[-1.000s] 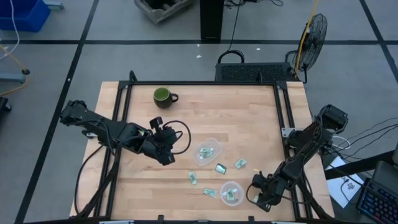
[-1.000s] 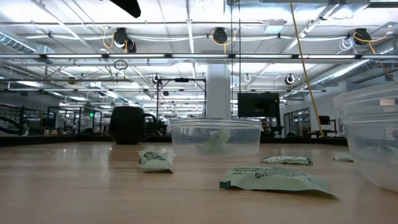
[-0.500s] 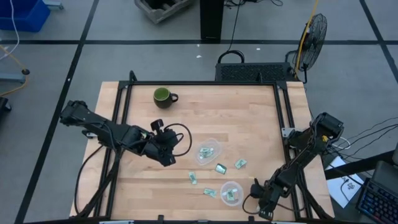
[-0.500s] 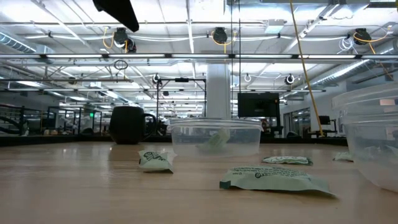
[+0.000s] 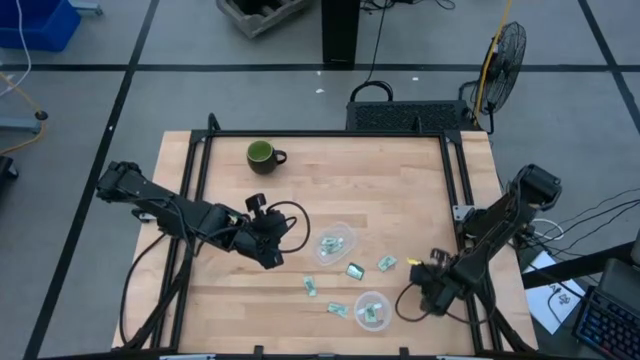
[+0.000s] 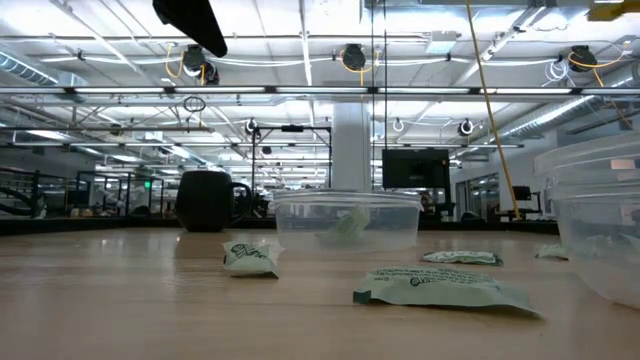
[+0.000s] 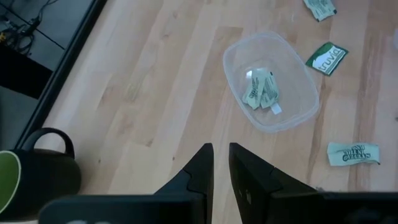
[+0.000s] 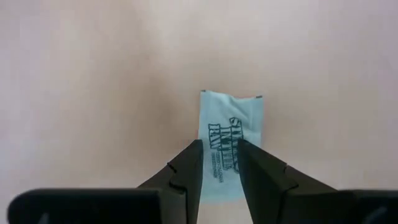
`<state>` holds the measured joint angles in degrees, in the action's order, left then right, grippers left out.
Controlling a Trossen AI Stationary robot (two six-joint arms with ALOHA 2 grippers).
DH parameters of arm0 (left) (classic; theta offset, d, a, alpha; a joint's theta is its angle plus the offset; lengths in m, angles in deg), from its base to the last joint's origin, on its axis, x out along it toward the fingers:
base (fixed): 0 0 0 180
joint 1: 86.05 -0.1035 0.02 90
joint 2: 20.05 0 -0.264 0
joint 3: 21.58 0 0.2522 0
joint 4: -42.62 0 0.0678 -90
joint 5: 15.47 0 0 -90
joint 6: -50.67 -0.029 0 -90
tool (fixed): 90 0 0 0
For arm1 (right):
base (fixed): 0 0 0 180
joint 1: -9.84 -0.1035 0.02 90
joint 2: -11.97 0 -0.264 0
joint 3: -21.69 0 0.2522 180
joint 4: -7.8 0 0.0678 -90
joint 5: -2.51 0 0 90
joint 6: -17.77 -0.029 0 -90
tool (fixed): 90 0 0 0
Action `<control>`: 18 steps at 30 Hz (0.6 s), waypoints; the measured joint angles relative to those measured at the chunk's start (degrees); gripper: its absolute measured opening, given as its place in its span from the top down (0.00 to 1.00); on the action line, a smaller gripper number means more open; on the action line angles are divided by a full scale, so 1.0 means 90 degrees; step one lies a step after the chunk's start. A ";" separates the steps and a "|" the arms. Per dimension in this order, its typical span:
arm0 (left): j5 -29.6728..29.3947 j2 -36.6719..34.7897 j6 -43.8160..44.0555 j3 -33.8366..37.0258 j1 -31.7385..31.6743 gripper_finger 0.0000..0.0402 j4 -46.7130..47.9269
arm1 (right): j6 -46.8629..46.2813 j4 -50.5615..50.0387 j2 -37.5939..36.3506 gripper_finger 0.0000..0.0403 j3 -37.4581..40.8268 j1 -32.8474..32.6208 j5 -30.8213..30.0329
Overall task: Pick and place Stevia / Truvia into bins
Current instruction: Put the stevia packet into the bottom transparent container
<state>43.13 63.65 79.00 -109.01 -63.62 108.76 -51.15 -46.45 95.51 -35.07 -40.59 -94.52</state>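
Small green-and-white Stevia packets lie flat on the wooden table: one [image 5: 354, 270] and another [image 5: 386, 263] beside the shallow clear bowl [image 5: 334, 243], two more [image 5: 310, 286] [image 5: 338, 309] near the round clear cup [image 5: 372, 312]. Bowl and cup both hold packets. My right gripper [image 5: 416, 266] hovers right of these, shut on one packet [image 8: 230, 124]. My left gripper [image 7: 221, 155], slightly open and empty, hangs left of the bowl [image 7: 271, 81]. My right gripper pinches a Stevia packet between its two fingers [image 8: 189, 162], which lie along the packet's long sides. The held part [image 8: 221, 163] sits in the gap, and the far end [image 8: 231, 102] sticks out past the fingertips. It seems clear of the blurred table behind.
A dark green mug [image 5: 263, 155] stands near the table's far left, seen also in the low view [image 6: 205, 213]. Black frame rails run along the table's left and right edges. Bare wood lies between mug and bowl and along the far side.
My right gripper swung first toward the table's near edge, then back toward the far edge, and now sits right of the loose packets. The packets, bowl and cup have not shifted.
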 joint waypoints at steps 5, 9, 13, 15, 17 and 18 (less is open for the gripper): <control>0.0049 0.0000 0.0032 0.0000 0.0000 0.86 0.0000 | 0.0673 -0.0110 -0.0126 0.76 -0.0002 0.0122 -0.0554; 0.0203 0.0000 0.0036 0.0000 0.0000 0.86 0.0000 | 0.1186 0.0076 -0.0138 0.76 -0.0015 0.0124 -0.0562; 0.0309 0.0000 0.0041 0.0000 0.0000 0.86 0.0000 | 0.1596 0.0018 -0.0138 0.74 -0.0015 0.0166 -0.0579; 0.0316 0.0000 0.0048 0.0000 0.0000 0.86 0.0000 | 0.1633 -0.0091 -0.0141 0.71 -0.0015 0.0209 -0.0577; 0.0316 0.0000 0.0053 0.0000 0.0000 0.86 0.0000 | 0.1591 -0.0275 -0.0143 0.69 -0.0015 0.0253 -0.0577; 0.0316 0.0000 0.0053 0.0000 0.0000 0.86 0.0000 | 0.1568 -0.0320 -0.0143 0.67 -0.0015 0.0265 -0.0575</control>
<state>45.97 63.65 79.49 -109.01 -63.62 108.76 -37.04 -49.34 94.22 -35.21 -38.21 -99.70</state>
